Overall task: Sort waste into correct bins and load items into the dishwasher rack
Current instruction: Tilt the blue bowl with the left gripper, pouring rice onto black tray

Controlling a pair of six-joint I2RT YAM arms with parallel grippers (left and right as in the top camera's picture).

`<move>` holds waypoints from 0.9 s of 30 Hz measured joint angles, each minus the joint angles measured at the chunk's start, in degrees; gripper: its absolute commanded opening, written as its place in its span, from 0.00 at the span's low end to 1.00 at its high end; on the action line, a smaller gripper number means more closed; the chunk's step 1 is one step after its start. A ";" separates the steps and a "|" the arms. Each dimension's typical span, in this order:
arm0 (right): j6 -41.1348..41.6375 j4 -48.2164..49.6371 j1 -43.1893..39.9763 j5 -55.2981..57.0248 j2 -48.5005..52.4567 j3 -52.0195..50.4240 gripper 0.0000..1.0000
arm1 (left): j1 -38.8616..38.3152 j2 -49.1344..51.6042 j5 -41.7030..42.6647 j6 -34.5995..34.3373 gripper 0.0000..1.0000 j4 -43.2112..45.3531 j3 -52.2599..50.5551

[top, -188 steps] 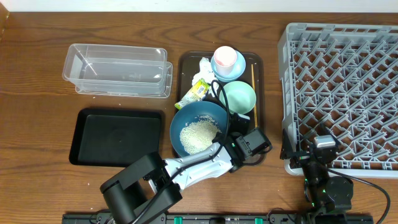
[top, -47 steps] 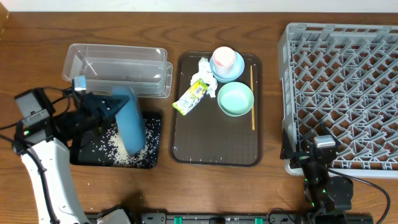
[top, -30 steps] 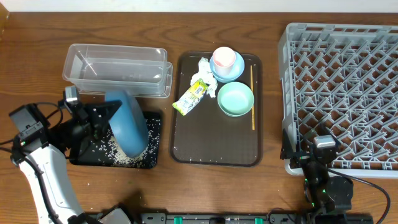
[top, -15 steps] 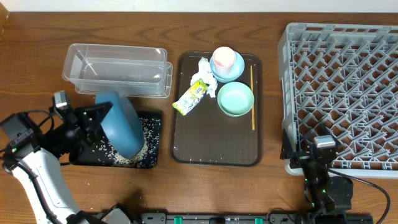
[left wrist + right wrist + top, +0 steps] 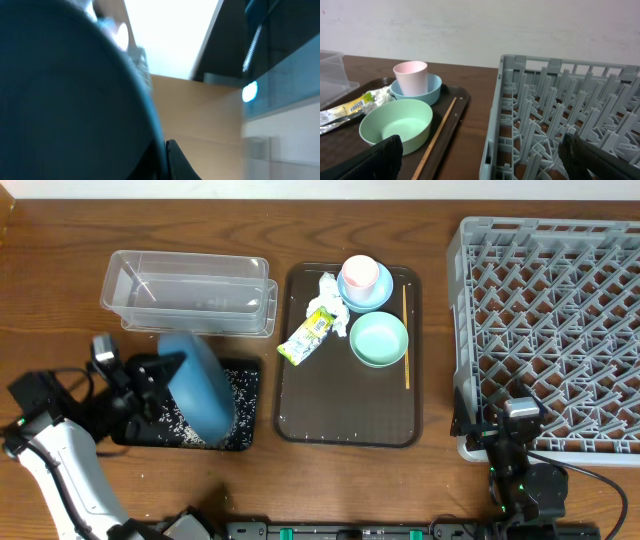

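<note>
My left gripper is shut on the rim of the large blue plate-bowl and holds it tipped on edge over the black tray. Loose rice lies scattered in that tray. In the left wrist view the bowl fills the left side, pinched by my jaws. The clear tub is behind it. Tissue, wrapper, mint-green bowl, chopstick and the pink cup standing in the pale-blue bowl are on the brown tray. My right gripper is open and empty by the rack.
The dark-brown serving tray lies between the black tray and the rack. In the right wrist view, the rack's near wall stands just right of the tray edge, with the chopstick and mint-green bowl to the left.
The blue bowl left the brown tray and was tipped over the black tray, where its rice now lies. In the last half second it shifted only slightly. The right arm has not moved.
</note>
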 measured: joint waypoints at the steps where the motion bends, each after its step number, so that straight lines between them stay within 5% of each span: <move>1: 0.02 -0.02 0.00 -0.02 0.00 0.00 0.99 | -0.04 -0.68 0.39 1.68 0.06 -1.99 -0.31; 14: 0.00 -0.02 0.00 -0.02 0.00 0.00 0.99 | 0.59 -6.91 -4.61 6.38 0.06 1.95 -0.31; 27: 0.00 -0.04 0.00 -0.02 0.00 0.00 0.99 | -15.43 -27.34 -10.38 7.45 0.06 3.89 -0.31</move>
